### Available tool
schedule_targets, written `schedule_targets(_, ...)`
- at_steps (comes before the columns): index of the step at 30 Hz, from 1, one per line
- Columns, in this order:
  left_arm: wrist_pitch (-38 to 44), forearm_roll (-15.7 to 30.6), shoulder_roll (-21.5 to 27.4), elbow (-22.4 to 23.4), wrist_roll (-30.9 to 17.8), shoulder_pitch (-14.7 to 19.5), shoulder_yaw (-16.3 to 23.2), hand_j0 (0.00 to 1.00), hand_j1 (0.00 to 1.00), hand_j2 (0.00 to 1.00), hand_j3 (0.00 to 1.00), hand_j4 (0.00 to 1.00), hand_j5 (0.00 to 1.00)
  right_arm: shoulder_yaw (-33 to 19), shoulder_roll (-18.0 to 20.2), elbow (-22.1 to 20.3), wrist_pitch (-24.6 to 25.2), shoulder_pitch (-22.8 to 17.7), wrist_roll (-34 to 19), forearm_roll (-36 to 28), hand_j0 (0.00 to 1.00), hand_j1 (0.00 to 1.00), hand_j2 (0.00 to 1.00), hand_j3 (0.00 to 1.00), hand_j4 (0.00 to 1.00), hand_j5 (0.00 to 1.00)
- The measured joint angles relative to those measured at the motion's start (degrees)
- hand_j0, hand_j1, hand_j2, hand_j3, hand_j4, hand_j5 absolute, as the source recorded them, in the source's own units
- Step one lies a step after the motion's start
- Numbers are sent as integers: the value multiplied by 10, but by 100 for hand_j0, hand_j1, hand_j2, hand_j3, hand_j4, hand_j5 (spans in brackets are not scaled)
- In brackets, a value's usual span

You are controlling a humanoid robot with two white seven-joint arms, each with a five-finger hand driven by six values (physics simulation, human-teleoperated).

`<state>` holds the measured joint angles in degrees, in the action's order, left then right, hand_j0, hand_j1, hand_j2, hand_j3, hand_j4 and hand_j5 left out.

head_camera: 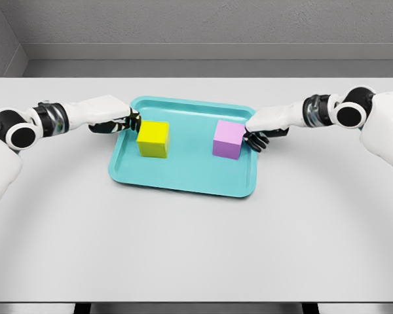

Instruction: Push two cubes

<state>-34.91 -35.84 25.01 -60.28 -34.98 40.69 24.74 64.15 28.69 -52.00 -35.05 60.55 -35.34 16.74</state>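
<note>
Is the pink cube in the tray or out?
In. The pink cube sits flat on the teal tray floor, inside its right rim.

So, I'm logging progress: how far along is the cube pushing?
Done: both hands are at the tray, left hand beside the yellow cube, right hand against the purple cube. In hand: the push is starting. Left: the cubes sit apart, a gap between them.
</note>
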Motion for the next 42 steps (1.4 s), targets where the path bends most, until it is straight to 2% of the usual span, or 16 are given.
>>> schedule_targets(10,4,4,-12,0,1,0,3,45,45,45,45,45,45,1,-12,14,8,5,-11,6,12,12,12,12,12,12)
schedule_targets(16,-1,1,0,3,-1,0,2,44,44,44,44,44,44,-2,-15,14,12,6,-19,4,12,12,12,12,12,12)
schedule_targets(23,-2,29,18,-21,-1,-6,6,44,44,44,44,44,44,6,-13,13,11,7,-10,8,13,13,13,13,13,13)
schedule_targets(35,-2,46,49,-58,0,-16,33,43,43,43,43,43,43,44,-5,9,0,33,2,-1,14,14,14,14,14,14)
schedule_targets(38,-2,47,50,-68,0,-16,40,43,43,43,43,43,43,65,-5,9,0,52,3,-3,14,14,14,14,14,14)
schedule_targets(42,-1,54,50,-78,0,-15,52,43,43,43,43,43,43,89,0,8,-1,56,3,-4,13,13,13,13,13,13)
